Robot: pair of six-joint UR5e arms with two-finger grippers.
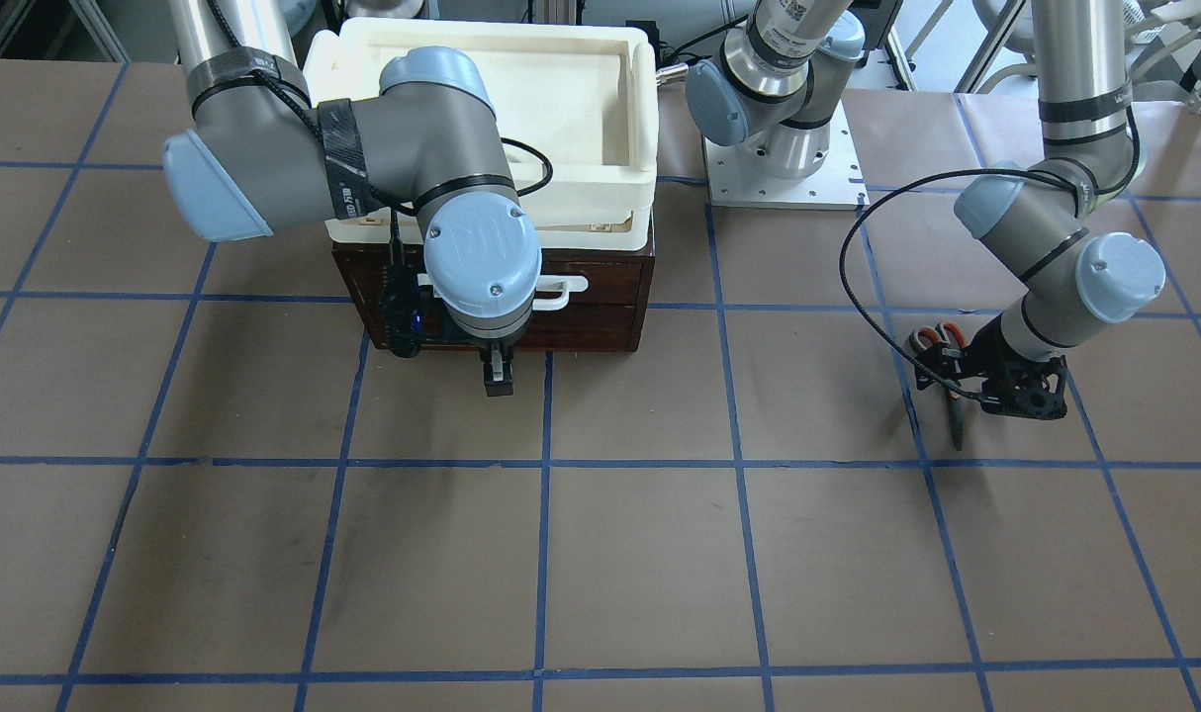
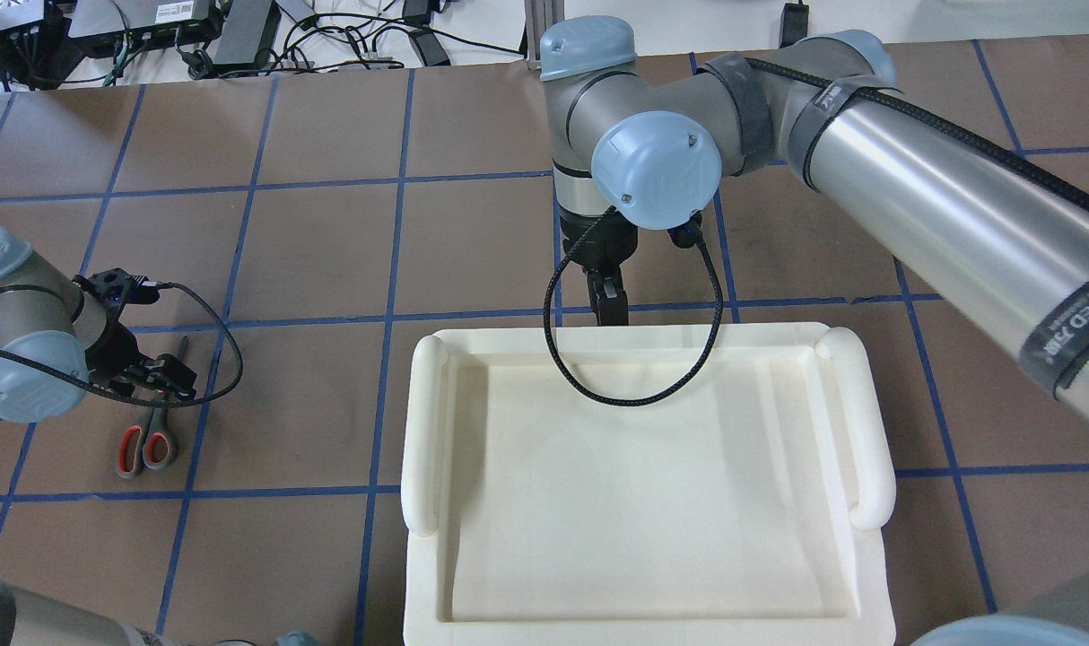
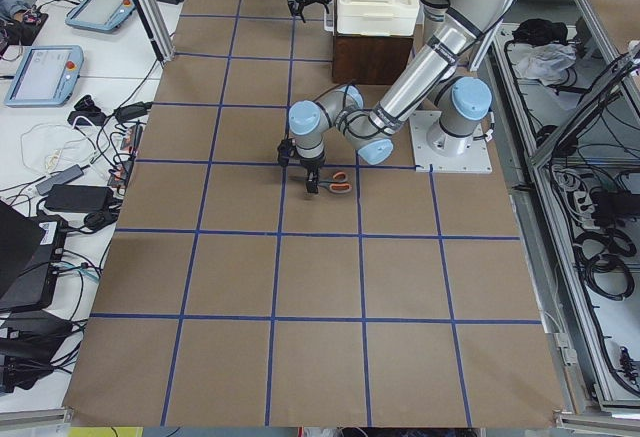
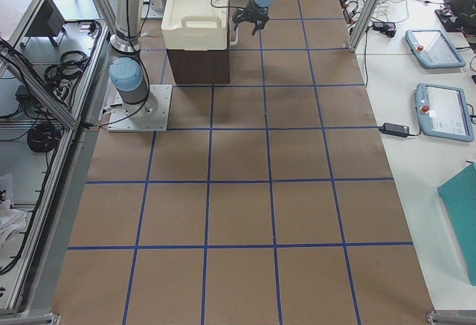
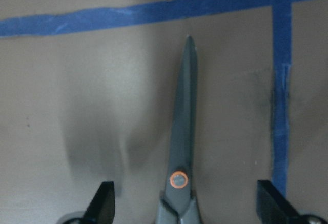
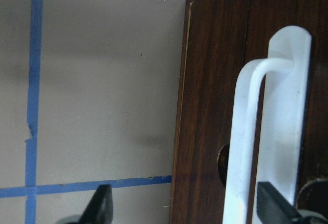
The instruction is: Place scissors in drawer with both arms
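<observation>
The scissors (image 2: 145, 441) lie flat on the brown table at its left, with orange-lined loops toward the robot. They also show in the front view (image 1: 935, 338). My left gripper (image 2: 163, 372) is low over them and open. In the left wrist view the slim blade (image 5: 184, 116) runs between the two fingertips (image 5: 104, 204), with the gripper (image 5: 187, 208) over the pivot. My right gripper (image 1: 499, 376) is open in front of the dark brown drawer (image 1: 600, 297), which looks shut. The right wrist view shows its white bar handle (image 6: 266, 131) beside one fingertip (image 6: 271, 206).
A cream-white plastic tray (image 2: 849, 422) sits on top of the brown drawer cabinet (image 1: 640, 316). The left arm's white base plate (image 1: 784, 183) is bolted beside the cabinet. Blue tape lines grid the table. A black cable loops off each wrist.
</observation>
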